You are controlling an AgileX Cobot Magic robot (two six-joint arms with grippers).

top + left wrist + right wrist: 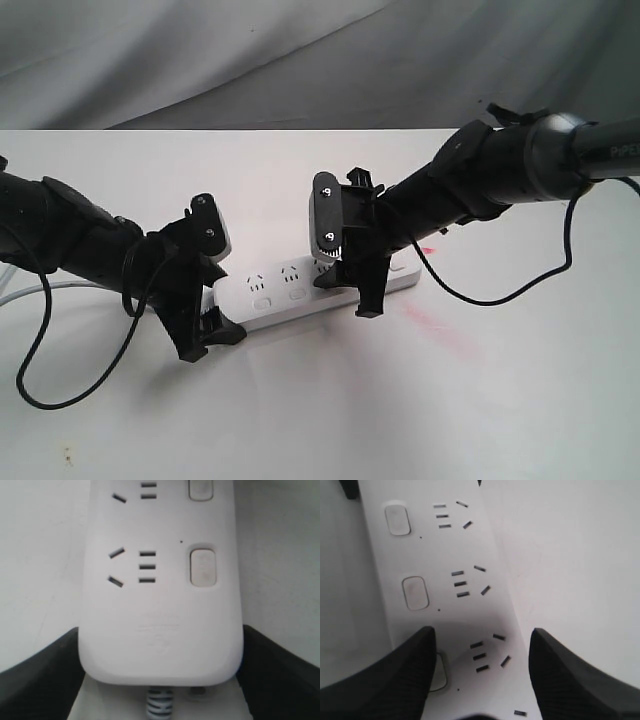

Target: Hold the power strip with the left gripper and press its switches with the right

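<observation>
Left gripper [208,338] sits nearest, fingers [40,680] pressed against both long sides of the power strip [290,290] at its rounded cord end, pinching it. Power strip lies flat on the table [500,410], running from between my left fingers across to under my right gripper [352,292]. Switches [202,567] run in a row along one long edge, one beside each outlet. Two show just ahead of my left fingers, and three show in the right wrist view. Right gripper is partly open over the strip. One finger [395,680] overlaps the nearest switch [439,672] and covers part of it; the other finger hangs past the outlet-side edge over bare table. Cannot tell if that finger actually pushes the switch down. Grey cord [160,705] exits the strip end between my left fingers. Black cable loop [45,405] hangs off my left arm onto the table. Faint pink smear [440,330] marks the table just beyond my right gripper. Grey cloth [300,60] hangs behind.
</observation>
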